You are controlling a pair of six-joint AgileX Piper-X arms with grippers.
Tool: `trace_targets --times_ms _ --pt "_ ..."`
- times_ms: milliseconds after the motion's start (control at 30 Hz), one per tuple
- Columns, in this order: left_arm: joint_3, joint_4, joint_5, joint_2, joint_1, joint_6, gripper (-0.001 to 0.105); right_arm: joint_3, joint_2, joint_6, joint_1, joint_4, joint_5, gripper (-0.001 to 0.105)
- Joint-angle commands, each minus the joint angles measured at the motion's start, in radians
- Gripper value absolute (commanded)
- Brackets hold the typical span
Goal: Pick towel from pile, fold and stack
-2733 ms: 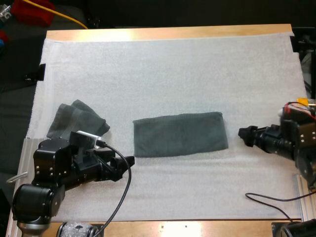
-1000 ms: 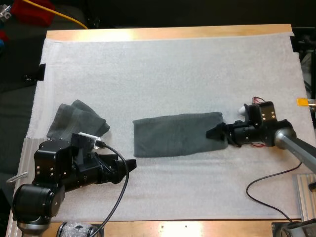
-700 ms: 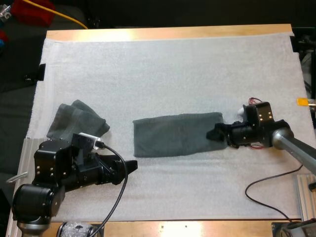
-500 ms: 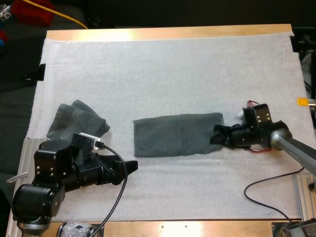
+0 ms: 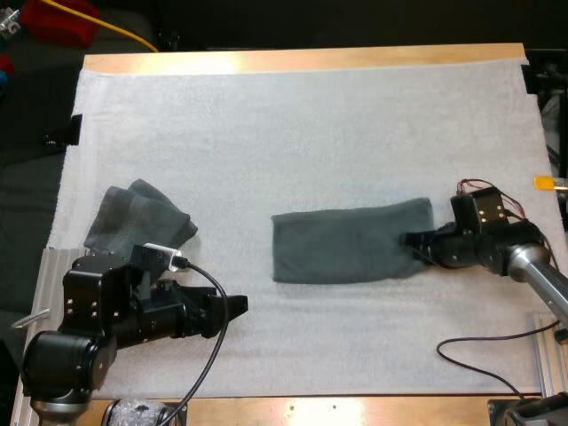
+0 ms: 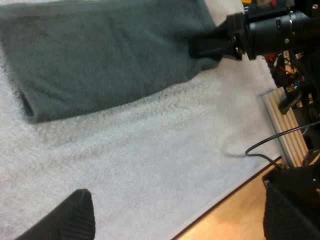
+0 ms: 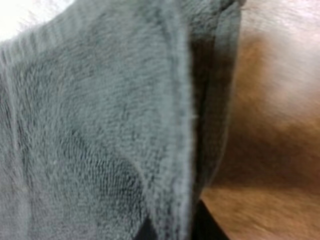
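Observation:
A dark grey-green towel [image 5: 346, 247], folded into a long strip, lies flat on the white mat [image 5: 293, 133] right of centre. My right gripper [image 5: 413, 241] is shut on the strip's right end, low over the mat. Up close in the right wrist view, the towel's layered edge [image 7: 100, 125] runs into the grip. My left gripper [image 5: 238, 306] hovers over the front left of the mat, open and holding nothing, pointing at the strip. From the left wrist view, the towel [image 6: 100, 55] lies ahead with the right gripper [image 6: 205, 45] at its far end.
A second grey-green towel [image 5: 138, 213] lies rumpled at the mat's left edge, just behind my left arm. A loose black cable [image 5: 479, 351] trails over the mat's front right corner. The wooden table edge [image 5: 302, 59] runs along the far side.
My right gripper shut on the towel's right end and dragged the whole strip to the right. The left arm barely moved and stayed open.

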Motion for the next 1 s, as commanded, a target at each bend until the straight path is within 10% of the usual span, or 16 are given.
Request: trace_targets --times_ms 0,300,967 --pt "-0.006 0.002 0.034 -0.002 -0.007 -0.005 0.068 0.005 -0.02 -0.033 0.001 0.063 0.052 0.002" --pt "-0.006 0.002 0.041 -0.002 -0.007 -0.005 0.068 -0.041 -0.088 -0.116 0.001 0.242 0.265 0.003" --pt "-0.006 0.002 0.043 -0.002 -0.007 0.01 0.068 -0.097 -0.06 0.11 0.264 0.06 0.079 0.003"
